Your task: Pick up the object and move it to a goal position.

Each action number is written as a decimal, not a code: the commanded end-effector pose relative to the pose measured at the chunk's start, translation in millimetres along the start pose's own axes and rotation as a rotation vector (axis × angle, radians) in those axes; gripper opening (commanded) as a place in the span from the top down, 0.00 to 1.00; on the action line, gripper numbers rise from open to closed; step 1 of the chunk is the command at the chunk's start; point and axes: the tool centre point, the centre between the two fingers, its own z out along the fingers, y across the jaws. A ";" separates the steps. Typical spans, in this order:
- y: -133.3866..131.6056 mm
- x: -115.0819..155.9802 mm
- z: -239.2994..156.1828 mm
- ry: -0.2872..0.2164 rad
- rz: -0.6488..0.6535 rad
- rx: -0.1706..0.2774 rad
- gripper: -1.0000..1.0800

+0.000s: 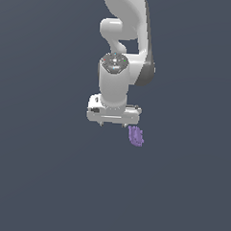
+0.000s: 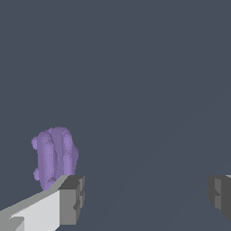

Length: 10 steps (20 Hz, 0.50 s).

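Fingers spread wide, two grey pads far apart in the wrist view, nothing between them; one pad shows whole on its pale mount, the other is cut by the frame edge. Object, purple and knobbly, sits beyond the whole pad and outside the gap; its lower part is hidden behind that pad, so contact between the two cannot be judged. Exterior view: white arm hangs down from the upper frame edge, its upper links cut off; white hand body hides the fingers, only small stubs visible beneath it; object shows just below the hand's corner on the exterior view's right. Worktop is a flat, uniform dark grey, without shadow or edge; whether the object rests on it cannot be told.
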 end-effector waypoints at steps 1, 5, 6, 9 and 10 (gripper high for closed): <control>0.0 0.0 0.0 0.000 0.000 0.000 0.04; 0.1 2.8 -1.6 0.009 0.006 0.008 0.04; 0.4 4.4 -2.6 0.014 0.010 0.012 0.04; 3.8 9.5 -6.9 0.030 0.024 0.025 0.04; 5.3 10.6 -8.1 0.033 0.027 0.028 0.04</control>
